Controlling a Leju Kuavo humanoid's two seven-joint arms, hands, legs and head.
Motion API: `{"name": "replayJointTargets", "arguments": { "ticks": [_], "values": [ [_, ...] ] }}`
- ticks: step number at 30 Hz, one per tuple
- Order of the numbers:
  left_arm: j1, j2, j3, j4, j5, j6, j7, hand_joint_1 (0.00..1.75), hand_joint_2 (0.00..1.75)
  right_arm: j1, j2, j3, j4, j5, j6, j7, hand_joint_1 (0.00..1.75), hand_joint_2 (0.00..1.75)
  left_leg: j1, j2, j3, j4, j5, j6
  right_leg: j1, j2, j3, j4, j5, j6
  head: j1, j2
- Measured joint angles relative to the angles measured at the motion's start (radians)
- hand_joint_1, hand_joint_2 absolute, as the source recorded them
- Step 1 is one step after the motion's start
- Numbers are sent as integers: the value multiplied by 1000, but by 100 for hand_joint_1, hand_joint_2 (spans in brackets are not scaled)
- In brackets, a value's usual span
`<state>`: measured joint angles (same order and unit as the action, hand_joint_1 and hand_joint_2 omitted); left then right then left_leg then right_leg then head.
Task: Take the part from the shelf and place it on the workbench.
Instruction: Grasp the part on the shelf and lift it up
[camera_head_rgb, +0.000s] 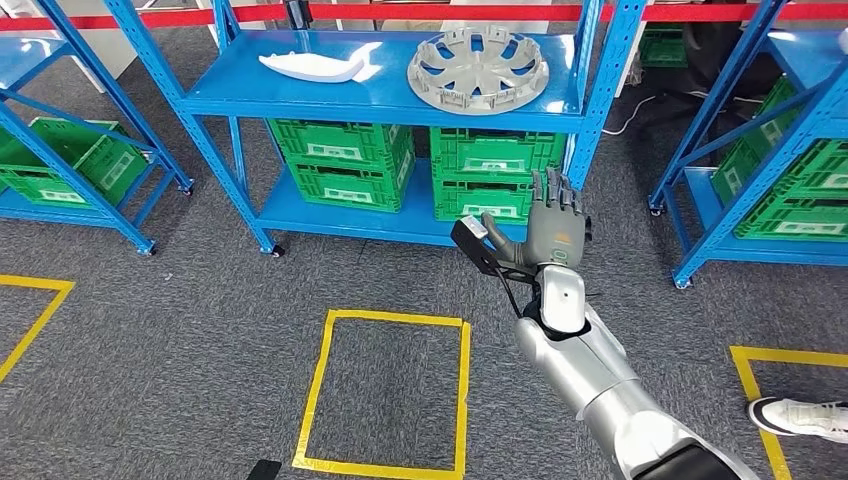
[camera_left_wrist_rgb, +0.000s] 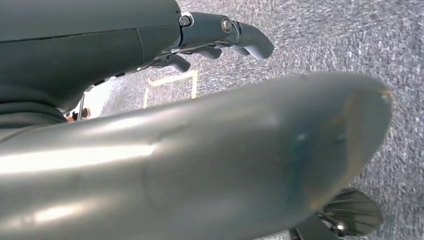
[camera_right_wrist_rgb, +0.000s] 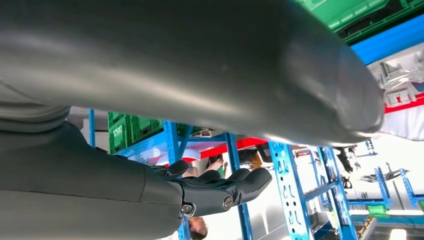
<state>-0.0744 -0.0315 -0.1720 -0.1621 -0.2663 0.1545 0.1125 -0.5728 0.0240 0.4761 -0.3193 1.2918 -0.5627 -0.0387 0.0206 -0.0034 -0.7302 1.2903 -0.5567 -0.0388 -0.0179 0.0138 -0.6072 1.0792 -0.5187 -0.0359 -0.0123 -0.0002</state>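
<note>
A grey wheel cover (camera_head_rgb: 480, 68) lies flat on the top board of the blue shelf (camera_head_rgb: 300, 100). To its left on the same board lies a white curved part (camera_head_rgb: 318, 65). My right hand (camera_head_rgb: 553, 228) is raised in front of the shelf's lower level, below the wheel cover, with its fingers spread upward and nothing in them. The right wrist view has that hand (camera_right_wrist_rgb: 200, 65) close up, its dark fingers (camera_right_wrist_rgb: 225, 192) extended before blue shelf posts. My left hand (camera_left_wrist_rgb: 200, 140) hangs over grey carpet, its fingers (camera_left_wrist_rgb: 220, 37) apart and holding nothing.
Green crates (camera_head_rgb: 345, 160) fill the shelf's lower board. More blue shelves with green crates stand at the left (camera_head_rgb: 60, 150) and right (camera_head_rgb: 790, 190). A yellow tape square (camera_head_rgb: 390, 390) marks the carpet before me. A person's shoe (camera_head_rgb: 800, 415) shows at the right edge.
</note>
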Motion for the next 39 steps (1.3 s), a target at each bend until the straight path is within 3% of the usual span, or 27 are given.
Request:
{"name": "replayJointTargets", "arguments": {
  "ticks": [2,3,5,6,9,12,13,14,15,17,19,22,24,27,28,29,30,33,35,39],
  "values": [
    [0,1,0,0,0,0,0,0,0,-1,1,0,0,0,1,-1,0,0,-15,0,48,-126,79,29,6,1,14,-4,-7,-1,0,0],
    [-1,2,0,0,0,0,0,0,0,-2,1,0,0,0,1,-2,0,0,-22,0,72,-181,103,44,7,2,19,-7,-9,1,1,0],
    [-1,4,0,0,-1,1,-8,0,0,0,3,0,0,-2,1,-3,0,0,-31,1,96,-230,109,63,6,2,21,-15,-8,9,2,0],
    [-2,3,0,0,-1,1,-17,0,0,2,3,0,0,-4,-2,-1,0,0,-33,1,101,-244,109,65,5,1,23,-22,-6,15,1,0],
    [-3,3,0,-2,-2,0,-43,0,0,6,-1,0,-1,-9,-14,2,0,0,-22,4,132,-297,117,58,9,-5,17,-6,-23,29,1,0],
    [-9,1,0,-3,-1,0,-51,0,0,10,-6,0,0,-10,-14,-1,0,0,-18,4,143,-310,118,57,7,-7,-68,154,-91,39,5,0],
    [-10,0,0,-3,-1,0,-51,0,0,13,-8,0,0,-11,-13,-1,0,0,-18,4,143,-306,115,56,5,-7,-96,201,-101,43,5,0],
    [-10,-1,0,-2,-1,0,-51,0,0,15,-10,0,0,-12,-12,-1,0,0,-17,4,143,-300,110,54,3,-7,-111,216,-92,47,5,0],
    [-9,-1,0,-2,-1,0,-51,0,0,15,-12,0,0,-13,-11,-1,0,0,-14,3,143,-293,105,51,-1,-8,-106,193,-66,52,6,0],
    [-10,-2,0,-2,-1,0,-51,0,0,13,-14,0,0,-14,-11,-1,0,0,-9,2,140,-271,89,38,-6,-9,-58,80,-1,59,7,0],
    [-11,-1,0,-2,-1,0,-51,0,0,12,-14,0,0,-15,-12,0,0,0,-10,1,132,-249,75,22,-7,-5,-24,7,22,52,8,0],
    [-11,0,0,-2,-1,0,-52,0,0,13,-15,0,0,-14,-12,6,0,0,-10,-1,128,-246,74,7,-3,-2,-24,1,20,27,6,0],
    [-12,-1,0,-2,-1,0,-52,0,0,11,-14,0,0,-14,-13,10,0,0,-9,-1,117,-223,56,-2,-7,-2,-22,-4,23,16,2,0],
    [-14,-2,0,-1,-2,0,-52,0,0,11,-14,0,0,-13,-13,10,0,0,-7,0,42,-60,-24,-14,-9,-3,-18,-7,22,7,-5,0],
    [-14,-2,0,-1,-2,0,-52,0,0,12,-14,0,0,-13,-13,11,0,0,-6,0,15,-6,-41,-16,-8,-4,-18,-7,21,6,-5,0],
    [-13,-2,0,-1,-2,0,-52,0,0,13,-14,0,0,-13,-13,11,0,0,-7,0,1,18,-40,-15,-8,-4,-17,-7,21,5,-5,0],
    [-13,-2,0,-1,-2,0,-52,0,0,13,-14,0,0,-12,-13,11,0,0,-7,0,5,6,-21,-13,-8,-3,-16,-7,20,5,-5,0],
    [-14,-1,0,-1,-2,-1,-52,0,0,10,-13,0,0,-12,-13,11,0,0,-12,-1,89,-176,73,4,-6,-2,-9,-8,17,9,-5,0],
    [-16,0,0,-1,-4,-4,-52,0,0,9,-12,0,0,-11,-13,12,0,0,-19,-1,122,-246,85,14,-6,-1,-10,-12,19,19,-5,0],
    [-16,0,0,-1,-5,-9,-52,0,0,10,-11,0,0,-10,-13,15,0,0,-16,1,134,-275,92,30,-5,-5,-13,-11,14,44,-4,0]
  ]
}}
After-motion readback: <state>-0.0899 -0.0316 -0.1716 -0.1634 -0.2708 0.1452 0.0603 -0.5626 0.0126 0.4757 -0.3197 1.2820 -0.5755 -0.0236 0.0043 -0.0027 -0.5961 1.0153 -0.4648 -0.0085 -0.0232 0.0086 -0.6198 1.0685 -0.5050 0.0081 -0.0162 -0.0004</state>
